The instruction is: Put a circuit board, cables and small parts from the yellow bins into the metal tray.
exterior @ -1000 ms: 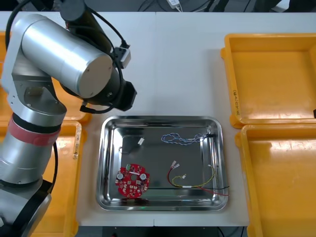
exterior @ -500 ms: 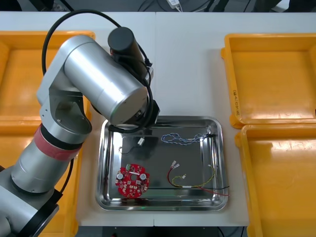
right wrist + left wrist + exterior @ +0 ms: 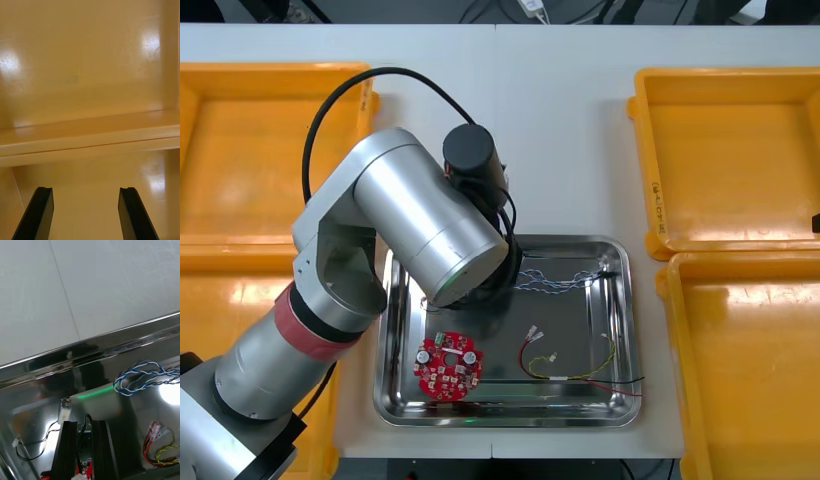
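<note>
My left arm point(image 3: 430, 230) reaches over the far left part of the metal tray point(image 3: 395, 400). In the left wrist view my left gripper point(image 3: 84, 424) is partly open around a thin black cable point(image 3: 86, 419) that runs between its fingers, low above the tray floor. Another black cable point(image 3: 41, 442) with a white plug point(image 3: 65, 408) lies just past the fingertips. In the tray lie a red circuit board point(image 3: 448, 368), a twisted blue and white cable point(image 3: 565, 280) and a red and yellow cable point(image 3: 580, 365). My right gripper point(image 3: 86, 215) hangs open over a bare orange bin floor point(image 3: 90, 75).
Two yellow bins point(image 3: 270, 150) stand on the left and two yellow bins point(image 3: 730, 150) on the right. The wall between the right bins point(image 3: 90, 138) crosses just beyond my right fingers. White tabletop point(image 3: 570, 130) lies beyond the tray.
My left arm has swung to the right, from over the left bins to above the tray's far left part. The things lying in the tray have not moved.
</note>
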Robot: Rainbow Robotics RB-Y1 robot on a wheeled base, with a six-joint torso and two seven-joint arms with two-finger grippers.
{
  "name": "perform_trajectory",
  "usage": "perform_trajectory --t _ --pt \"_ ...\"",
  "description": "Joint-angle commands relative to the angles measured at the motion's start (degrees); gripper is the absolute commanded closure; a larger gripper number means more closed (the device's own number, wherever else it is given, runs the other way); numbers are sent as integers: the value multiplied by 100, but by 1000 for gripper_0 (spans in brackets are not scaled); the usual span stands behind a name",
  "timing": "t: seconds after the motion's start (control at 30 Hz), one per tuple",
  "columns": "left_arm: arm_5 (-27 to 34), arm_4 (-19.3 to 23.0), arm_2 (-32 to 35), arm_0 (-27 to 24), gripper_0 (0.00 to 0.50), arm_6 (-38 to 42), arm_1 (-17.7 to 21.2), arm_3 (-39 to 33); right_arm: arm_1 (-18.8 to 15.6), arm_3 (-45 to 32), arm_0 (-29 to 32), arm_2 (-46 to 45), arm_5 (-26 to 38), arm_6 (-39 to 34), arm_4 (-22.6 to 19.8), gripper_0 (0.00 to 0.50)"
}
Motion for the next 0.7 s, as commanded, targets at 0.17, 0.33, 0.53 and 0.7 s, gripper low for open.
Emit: perform_trajectory --t 0.17,0.33,0.53,0.7 --pt "-595 -170 -444 171 500 754 98 217 -270 4 64 -159 -36 295 27 0" --pt "-824 -258 -550 180 500 781 98 507 -270 -5 55 -159 -45 304 0 0" --pt "-885 -267 -611 206 500 816 98 657 -270 4 55 -159 -36 330 0 0" --pt "-947 -276 -655 294 500 834 125 657 -270 4 55 -159 -1 313 -9 0"
